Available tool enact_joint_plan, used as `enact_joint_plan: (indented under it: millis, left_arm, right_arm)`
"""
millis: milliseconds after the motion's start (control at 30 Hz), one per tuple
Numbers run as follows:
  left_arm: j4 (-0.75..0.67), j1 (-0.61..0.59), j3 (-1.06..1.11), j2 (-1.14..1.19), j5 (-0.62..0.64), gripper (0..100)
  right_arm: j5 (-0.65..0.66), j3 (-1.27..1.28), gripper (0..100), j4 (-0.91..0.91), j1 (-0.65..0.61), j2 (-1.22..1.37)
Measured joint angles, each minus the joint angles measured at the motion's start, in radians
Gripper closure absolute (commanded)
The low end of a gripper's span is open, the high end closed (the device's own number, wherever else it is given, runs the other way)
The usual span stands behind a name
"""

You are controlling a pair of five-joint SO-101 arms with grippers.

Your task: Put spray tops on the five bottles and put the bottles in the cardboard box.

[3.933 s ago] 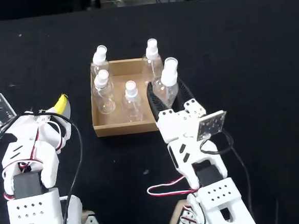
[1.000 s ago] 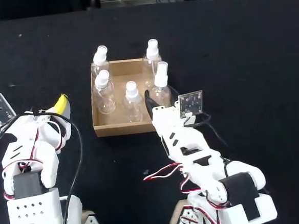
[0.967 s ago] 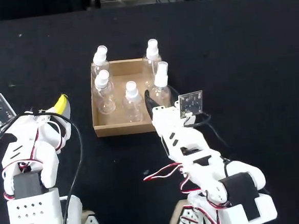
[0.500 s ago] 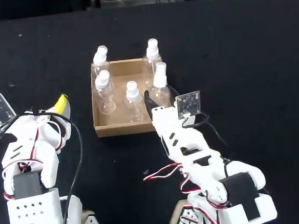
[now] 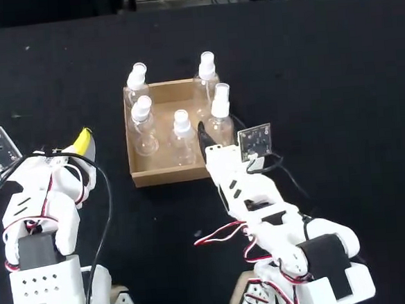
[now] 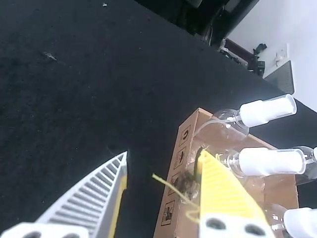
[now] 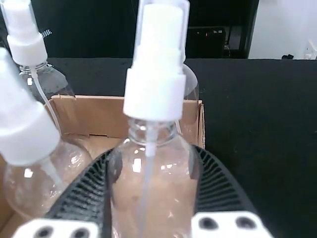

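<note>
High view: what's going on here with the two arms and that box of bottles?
The right arm's pincer is partly open around a clear plastic bottle with a white spray top, letting it go at the right side of the brown cardboard box. Four other topped clear bottles stand inside the box. The left arm's pincer hangs open and empty over the black table, left of the box.

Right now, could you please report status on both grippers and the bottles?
Right gripper partly open around clear spray-topped bottle, at right edge of brown cardboard box. Left gripper open. Four bottles alongside.
</note>
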Motion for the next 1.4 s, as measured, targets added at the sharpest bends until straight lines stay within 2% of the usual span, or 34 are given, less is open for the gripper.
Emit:
enact_joint_plan:
  millis: [133, 333, 667, 1400]
  left_arm:
    - [0.000, 0.000, 0.000, 0.000, 0.000, 79]
    - [0.000, 0.000, 0.000, 0.000, 0.000, 79]
    - [0.000, 0.000, 0.000, 0.000, 0.000, 79]
    - [0.000, 0.000, 0.000, 0.000, 0.000, 79]
  right_arm:
    - [0.000, 0.000, 88.6, -0.006, 0.000, 0.000]
    - [0.000, 0.025, 88.4, -0.127, 0.000, 0.002]
    - [0.000, 0.018, 88.4, -0.058, 0.000, 0.002]
    - [0.002, -0.072, 88.9, -0.058, 0.003, 0.041]
